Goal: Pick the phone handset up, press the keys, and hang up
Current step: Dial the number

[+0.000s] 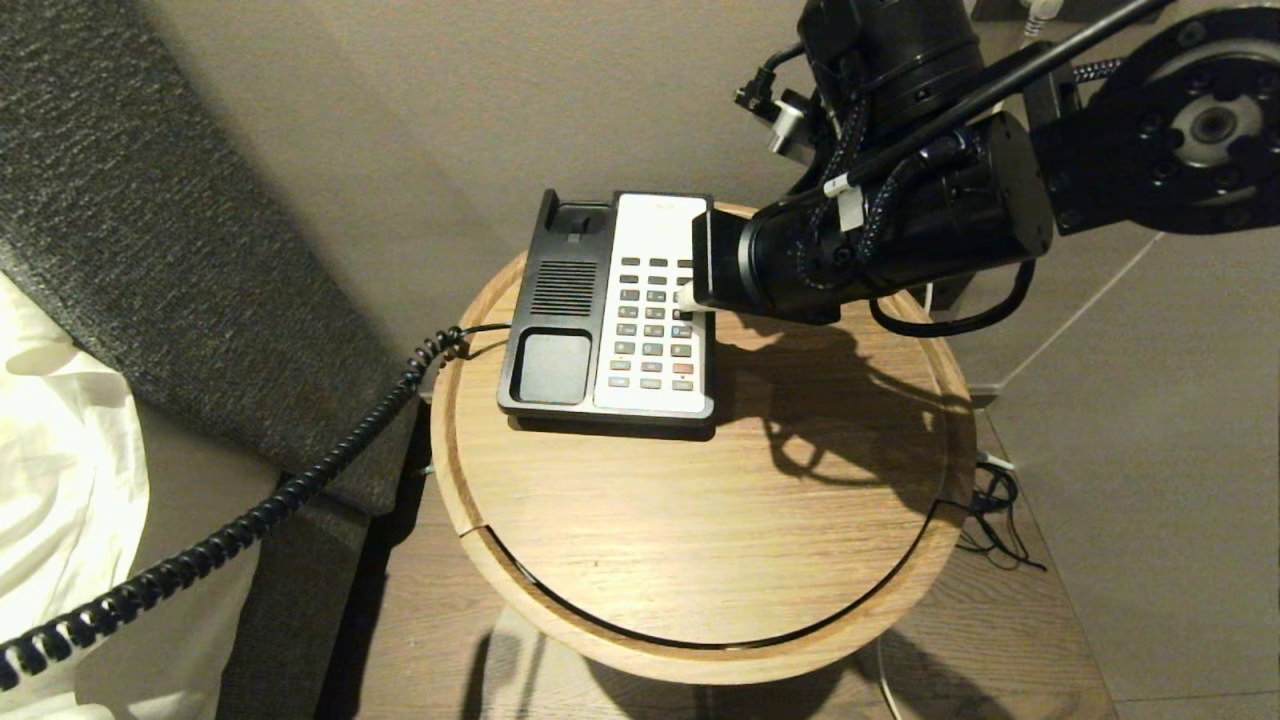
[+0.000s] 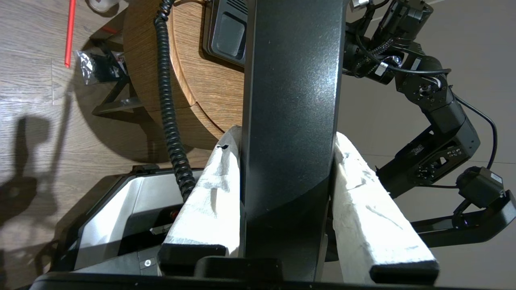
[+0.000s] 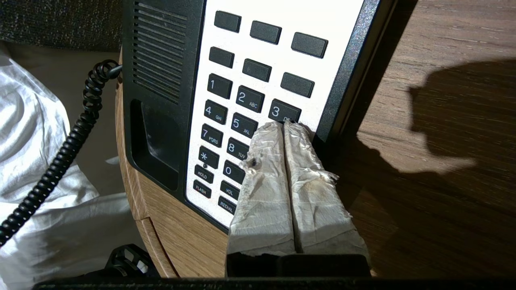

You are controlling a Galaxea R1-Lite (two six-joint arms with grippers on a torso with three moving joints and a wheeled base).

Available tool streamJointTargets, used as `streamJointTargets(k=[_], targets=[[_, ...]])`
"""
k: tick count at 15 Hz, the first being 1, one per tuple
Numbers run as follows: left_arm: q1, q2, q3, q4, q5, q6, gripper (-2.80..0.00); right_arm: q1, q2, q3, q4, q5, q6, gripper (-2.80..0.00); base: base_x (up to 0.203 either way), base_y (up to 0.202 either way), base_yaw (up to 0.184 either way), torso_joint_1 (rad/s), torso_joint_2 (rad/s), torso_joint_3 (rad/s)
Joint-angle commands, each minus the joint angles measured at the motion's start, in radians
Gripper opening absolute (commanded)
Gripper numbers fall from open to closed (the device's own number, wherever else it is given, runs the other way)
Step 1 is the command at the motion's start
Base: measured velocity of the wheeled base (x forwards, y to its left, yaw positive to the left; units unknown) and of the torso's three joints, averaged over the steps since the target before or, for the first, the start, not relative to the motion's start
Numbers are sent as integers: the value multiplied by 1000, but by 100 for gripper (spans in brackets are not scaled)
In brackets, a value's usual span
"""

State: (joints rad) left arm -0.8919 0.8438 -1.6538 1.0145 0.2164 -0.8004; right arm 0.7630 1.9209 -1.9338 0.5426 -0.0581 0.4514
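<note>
The phone handset, long and glossy black, stands between the white-wrapped fingers of my left gripper, which is shut on it away from the table; this gripper is outside the head view. Its black coiled cord runs from the phone base off to the lower left. The base's cradle lies empty. My right gripper is shut, its wrapped tips together on the keys, in the right-hand column just below the 3 key. In the head view the right arm reaches over the keys from the right.
The phone stands at the back of a round wooden table with a raised rim. White bedding and a dark grey upholstered panel lie to the left. Thin cables trail on the floor at the table's right.
</note>
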Motion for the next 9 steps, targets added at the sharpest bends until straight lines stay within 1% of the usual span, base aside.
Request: streamJointTargets(k=[1,9], targets=[[1,-2,0,7,1,-5,-280,-1,6,3,0,-2,1,-280,0,0,0,0,0,0],[1,-7,3,9,1,-6,-280,-1,8,2,4,-2,0,-280,0,0,0,0,0,0]])
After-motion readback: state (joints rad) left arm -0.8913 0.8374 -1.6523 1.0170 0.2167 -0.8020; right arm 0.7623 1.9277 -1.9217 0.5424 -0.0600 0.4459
